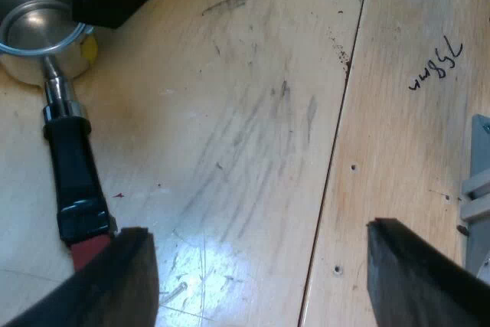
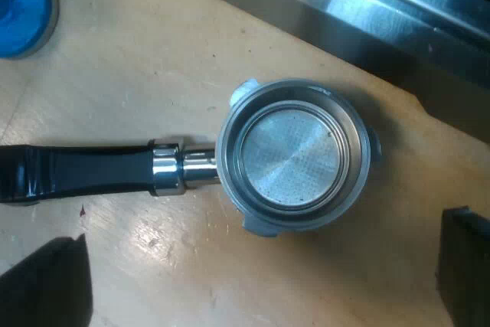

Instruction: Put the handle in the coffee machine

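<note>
The left gripper (image 1: 259,231) hung wide open over the wooden table (image 1: 253,112), holding nothing. One finger (image 1: 115,281) sat just beside the red end (image 1: 90,249) of the holder (image 1: 73,158); I could not tell whether they touched. The right gripper (image 2: 264,231) was spread wide above the holder's basket (image 2: 291,155), empty. The holder lay flat on the table near the espresso machine (image 2: 383,5), with the blue tamper (image 2: 23,5) farther off.

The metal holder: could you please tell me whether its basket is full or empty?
Empty. The metal holder lies loose on the table, its bare perforated floor showing, no grounds inside.
</note>
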`<action>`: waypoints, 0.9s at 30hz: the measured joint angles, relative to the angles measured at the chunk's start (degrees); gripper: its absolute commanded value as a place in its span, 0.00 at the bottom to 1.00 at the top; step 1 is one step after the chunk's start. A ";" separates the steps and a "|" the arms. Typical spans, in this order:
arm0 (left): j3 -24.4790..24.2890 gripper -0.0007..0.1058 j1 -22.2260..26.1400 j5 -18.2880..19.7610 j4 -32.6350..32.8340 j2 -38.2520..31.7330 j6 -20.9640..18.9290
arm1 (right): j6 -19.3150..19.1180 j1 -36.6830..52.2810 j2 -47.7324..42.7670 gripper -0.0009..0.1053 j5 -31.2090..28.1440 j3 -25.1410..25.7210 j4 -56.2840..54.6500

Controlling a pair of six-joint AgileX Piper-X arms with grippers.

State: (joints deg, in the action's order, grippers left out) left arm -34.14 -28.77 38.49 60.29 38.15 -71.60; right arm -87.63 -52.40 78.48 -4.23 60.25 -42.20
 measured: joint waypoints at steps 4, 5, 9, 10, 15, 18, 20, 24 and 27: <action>0.00 0.58 0.00 0.00 0.00 0.00 0.00 | 0.00 0.53 0.00 0.87 0.14 0.39 0.00; 0.00 0.58 0.00 0.00 0.00 0.00 0.00 | 0.00 0.59 0.00 0.87 0.13 0.58 0.00; 0.00 0.58 0.00 0.00 0.00 0.00 0.00 | 0.00 2.13 0.00 0.87 0.13 1.86 0.00; 0.00 0.58 0.00 0.00 0.00 0.00 0.00 | 0.00 2.81 0.00 0.87 0.96 1.95 0.00; 0.00 0.58 0.00 0.00 0.00 0.00 0.00 | -0.62 5.81 0.18 0.87 2.49 1.97 0.00; 0.00 0.58 0.00 0.00 -0.30 0.00 0.00 | -1.75 6.10 1.16 0.87 3.52 1.97 0.00; 0.00 0.58 0.00 0.00 -0.30 0.00 0.00 | -2.29 6.10 2.38 0.87 3.51 1.97 -0.15; 0.00 0.58 0.00 0.00 -0.30 0.00 0.00 | -4.06 6.10 4.60 0.87 4.23 1.97 0.09; 0.00 0.58 0.00 0.00 -0.30 0.00 0.00 | -6.09 6.10 6.42 0.87 4.53 2.23 0.09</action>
State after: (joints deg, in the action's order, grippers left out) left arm -34.14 -28.77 38.49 59.98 38.15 -71.60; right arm -93.71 -46.29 84.89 0.30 62.48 -42.11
